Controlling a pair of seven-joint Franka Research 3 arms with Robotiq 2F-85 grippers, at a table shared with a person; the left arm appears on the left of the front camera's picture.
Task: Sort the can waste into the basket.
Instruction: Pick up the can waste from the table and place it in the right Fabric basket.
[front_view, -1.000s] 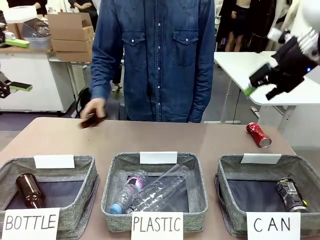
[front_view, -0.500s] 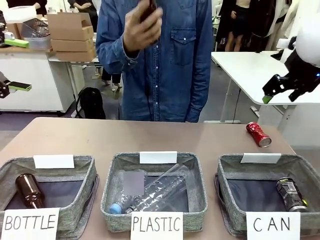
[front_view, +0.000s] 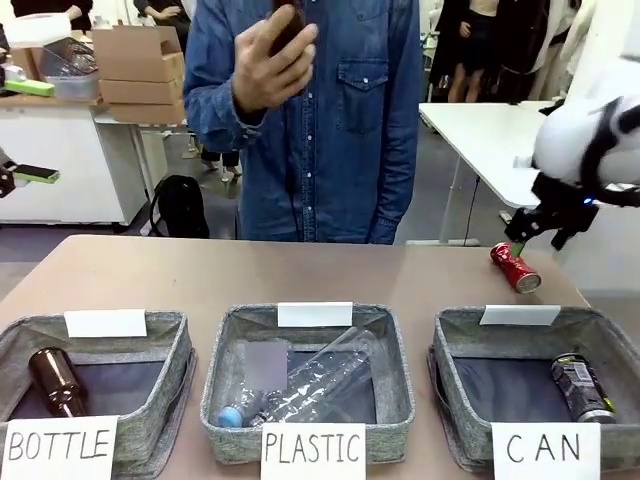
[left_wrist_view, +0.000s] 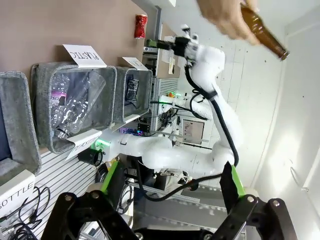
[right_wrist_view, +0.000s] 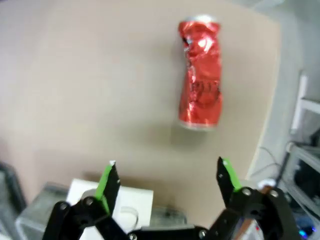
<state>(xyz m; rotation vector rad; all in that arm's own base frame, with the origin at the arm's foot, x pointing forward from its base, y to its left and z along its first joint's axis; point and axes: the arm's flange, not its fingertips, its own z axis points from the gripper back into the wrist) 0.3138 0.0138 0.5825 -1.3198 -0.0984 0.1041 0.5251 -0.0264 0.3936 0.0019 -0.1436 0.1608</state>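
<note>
1. Cans first: the red can lies on its side on the table, visibly dented. It is at the far right, just beyond the far rim of the CAN basket and outside it.
2. The black can lies inside that basket, on the dark floor close to the right wall.
3. From the front camera I see my right gripper hanging just above the far end of the red can. It is close to the can, but I cannot tell whether they touch from this angle.
4. My right wrist camera settles it. The red can lies ahead of the fingertips, running lengthwise up the picture, slightly toward the right finger. The two green pads stand wide apart with only bare table between them, and neither touches the can.
5. My left gripper sits at the left edge of the front view, well apart from all three baskets. Its own wrist camera shows the fingers spread wide with nothing held.
6. The person stands at the far side of the table with one hand raised to chest height. That hand holds a brown glass bottle well clear of the table.
7. The PLASTIC basket in the middle holds clear plastic bottles lying across its floor.
8. The BOTTLE basket at the near left holds a brown bottle lying near its left wall.
</note>
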